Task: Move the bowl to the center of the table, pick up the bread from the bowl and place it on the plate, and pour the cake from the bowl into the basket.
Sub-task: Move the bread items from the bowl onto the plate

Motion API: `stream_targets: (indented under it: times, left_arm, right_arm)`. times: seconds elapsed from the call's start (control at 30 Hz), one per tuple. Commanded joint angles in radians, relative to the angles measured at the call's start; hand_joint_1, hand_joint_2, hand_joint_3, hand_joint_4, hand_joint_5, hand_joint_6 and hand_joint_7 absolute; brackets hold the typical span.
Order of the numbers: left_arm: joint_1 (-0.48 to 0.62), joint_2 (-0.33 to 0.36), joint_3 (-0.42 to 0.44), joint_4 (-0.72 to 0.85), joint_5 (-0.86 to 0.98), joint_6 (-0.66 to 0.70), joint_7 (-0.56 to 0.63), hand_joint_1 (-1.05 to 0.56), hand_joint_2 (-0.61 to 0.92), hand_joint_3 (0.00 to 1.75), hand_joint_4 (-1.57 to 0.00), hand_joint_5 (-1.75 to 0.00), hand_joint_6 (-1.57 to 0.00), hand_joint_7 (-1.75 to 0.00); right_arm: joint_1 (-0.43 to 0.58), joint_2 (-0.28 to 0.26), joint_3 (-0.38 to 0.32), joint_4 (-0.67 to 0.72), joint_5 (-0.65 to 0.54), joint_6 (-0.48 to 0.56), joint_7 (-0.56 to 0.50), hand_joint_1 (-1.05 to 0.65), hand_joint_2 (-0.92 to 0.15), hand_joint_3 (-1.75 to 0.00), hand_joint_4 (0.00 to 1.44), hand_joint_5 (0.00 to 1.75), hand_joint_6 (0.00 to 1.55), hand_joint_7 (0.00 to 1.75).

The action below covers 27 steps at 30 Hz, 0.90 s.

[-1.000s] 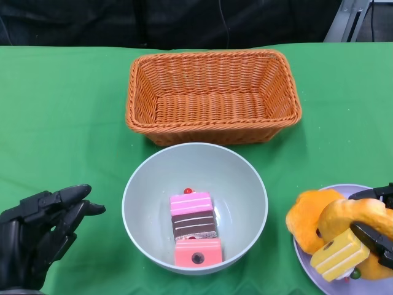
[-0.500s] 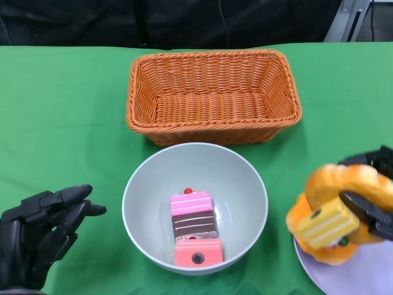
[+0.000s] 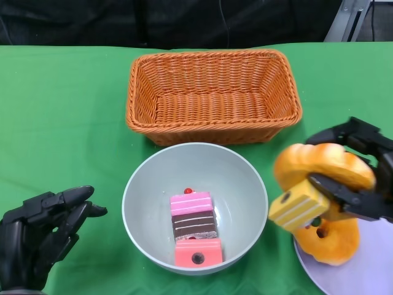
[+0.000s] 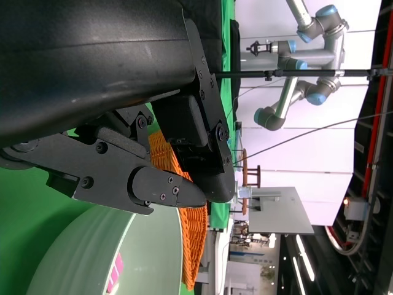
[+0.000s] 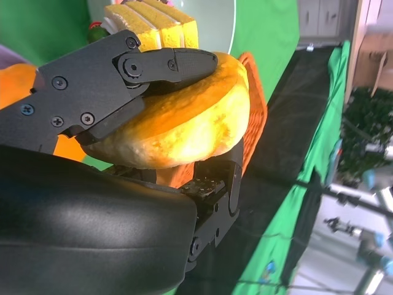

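One bread [image 3: 323,175] sits clamped in your right hand [image 3: 359,184], lifted at 3 o'clock of the bowl [image 3: 194,207]; the plate [image 3: 362,276] lies just beneath at 5 o'clock. Left hand [image 3: 37,236] loose, empty.

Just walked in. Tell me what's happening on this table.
The right hand holds a ring-shaped bread in the air, between the grey bowl and the purple plate. A yellow cake slice hangs against the bread, and another bread lies on the plate. Pink and brown cakes sit in the bowl. The wicker basket holds nothing. The left hand holds nothing.
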Motion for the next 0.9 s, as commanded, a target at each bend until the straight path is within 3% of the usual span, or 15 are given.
stream_targets:
  times: [0.03,0.63,0.8,0.9]
  left_arm:
    - [-0.004,0.011,0.006,0.000,-0.004,-0.007,0.011,-0.30,0.92,0.16,-0.89,-0.93,-1.29,-0.01]
    - [0.001,0.005,0.000,0.000,0.013,-0.012,0.029,-0.32,0.92,0.16,-0.88,-0.94,-1.29,-0.01]
    - [0.002,0.001,-0.001,-0.003,0.011,-0.016,0.028,-0.31,0.92,0.15,-0.88,-0.94,-1.28,-0.01]
    - [0.002,0.002,-0.001,-0.001,0.009,-0.019,0.022,-0.31,0.92,0.16,-0.88,-0.94,-1.28,-0.01]
  right_arm:
    - [-0.030,0.015,0.024,-0.019,-0.006,-0.006,-0.002,-0.17,-0.92,-0.44,0.68,1.71,0.57,1.47]
    - [-0.089,0.074,0.128,0.055,-0.100,-0.097,-0.010,-0.19,-0.91,-0.35,0.73,1.67,0.64,1.34]
    - [-0.112,0.096,0.168,0.119,-0.156,-0.171,-0.021,-0.16,-0.92,-0.35,0.76,1.66,0.65,1.32]
    - [-0.143,0.106,0.204,0.207,-0.233,-0.276,-0.060,-0.18,-0.91,-0.33,0.75,1.68,0.67,1.31]
